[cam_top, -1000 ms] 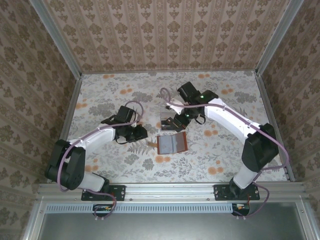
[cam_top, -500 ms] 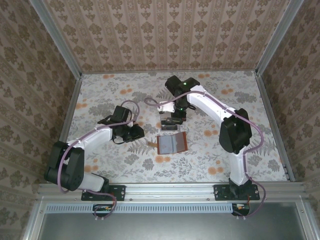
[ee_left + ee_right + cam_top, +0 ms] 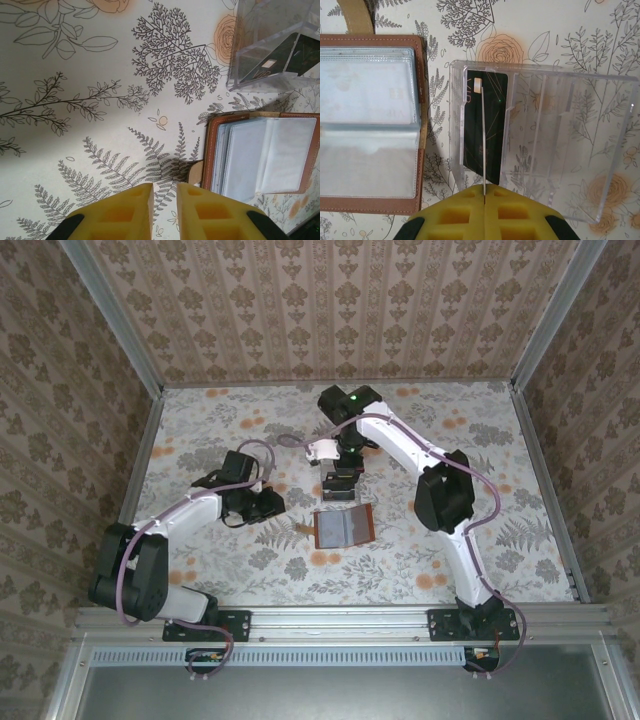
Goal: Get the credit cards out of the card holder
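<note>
my right hand [image 3: 484, 190] clamps a credit card [image 3: 483, 132] by one edge — thin, stiff, probably slick, so i'd pinch firmly — left hand [image 3: 165, 194] barely parted, empty.

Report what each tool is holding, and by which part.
The right tool is shut on a credit card seen edge-on, pinched at its near end above the clear tray. The left tool holds nothing.

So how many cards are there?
2: a dark card in the clear plastic tray, a thin card edge-on in the right gripper. The brown leather wallet may hide more.
</note>
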`<state>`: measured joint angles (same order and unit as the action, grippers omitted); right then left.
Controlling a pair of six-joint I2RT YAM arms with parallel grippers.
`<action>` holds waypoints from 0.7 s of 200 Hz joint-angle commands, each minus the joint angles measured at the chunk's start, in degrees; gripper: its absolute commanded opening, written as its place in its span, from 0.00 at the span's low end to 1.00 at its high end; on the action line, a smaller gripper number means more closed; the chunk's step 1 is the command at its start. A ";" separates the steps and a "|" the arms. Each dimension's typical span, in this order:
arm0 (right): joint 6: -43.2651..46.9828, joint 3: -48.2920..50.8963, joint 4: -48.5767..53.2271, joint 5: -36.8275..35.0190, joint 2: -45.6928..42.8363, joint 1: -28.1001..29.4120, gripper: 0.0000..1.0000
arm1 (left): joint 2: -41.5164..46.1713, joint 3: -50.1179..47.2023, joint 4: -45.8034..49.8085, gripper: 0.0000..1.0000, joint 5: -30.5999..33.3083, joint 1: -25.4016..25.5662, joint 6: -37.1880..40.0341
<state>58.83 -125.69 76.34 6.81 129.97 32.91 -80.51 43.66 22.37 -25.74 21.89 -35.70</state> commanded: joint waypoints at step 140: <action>-2.27 -5.02 3.47 1.81 5.93 0.85 0.15 | 0.42 -0.37 1.98 0.21 -1.40 -1.10 2.03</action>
<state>57.95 -128.77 78.46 8.56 135.00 33.43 -80.51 43.46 22.85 -26.00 21.28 -35.20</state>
